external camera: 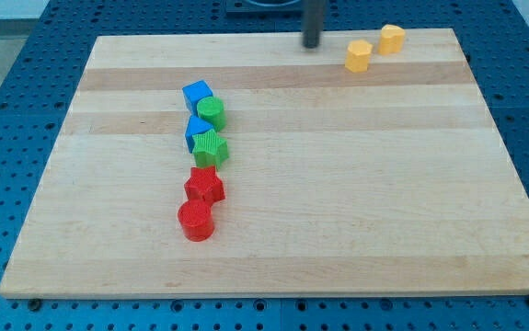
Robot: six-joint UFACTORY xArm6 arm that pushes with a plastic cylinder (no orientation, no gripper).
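My tip [312, 43] rests near the board's top edge, right of centre. Nearest to it is a yellow block [359, 56], a short way to its right and apart from it; a second yellow block [391, 39] stands just beyond, up and to the right. Left of centre runs a chain of blocks down the board: a blue cube [196, 94], a green cylinder [212, 113], another blue block [195, 130], a green star-like block [211, 147], a red star-like block [205, 186] and a red cylinder [195, 221]. All of these lie far from the tip.
The wooden board [356, 202] lies on a blue perforated table [6, 110]. The dark rod rises out of the view's top.
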